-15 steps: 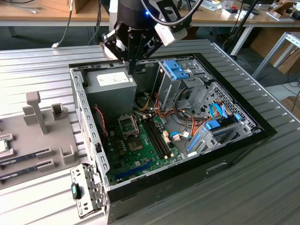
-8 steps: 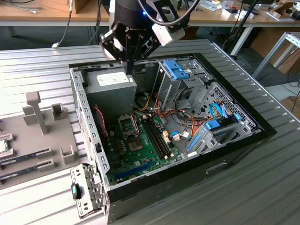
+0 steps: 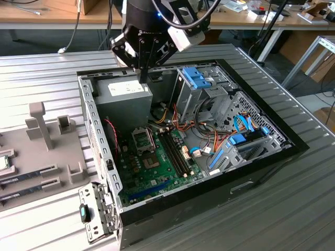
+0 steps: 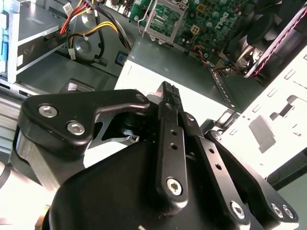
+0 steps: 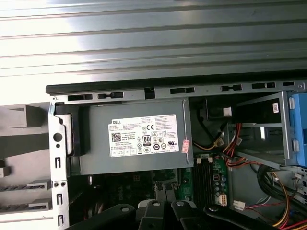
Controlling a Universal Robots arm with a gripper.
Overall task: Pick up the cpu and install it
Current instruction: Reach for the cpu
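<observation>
pincer (image 3: 142,77) — fingers pressed together, gripping nothing, above the grey power-supply box (image 3: 121,99) in the open computer case (image 3: 261,168).
cpu (image 3: 3,163) — flat on the grey tray (image 3: 57,149) at the exterior view's left edge, well apart from the pincer.

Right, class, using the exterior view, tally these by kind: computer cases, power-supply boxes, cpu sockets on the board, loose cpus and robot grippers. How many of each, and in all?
computer case: 1
power-supply box: 1
cpu socket: 1
cpu: 1
gripper: 1
Total: 5
</observation>
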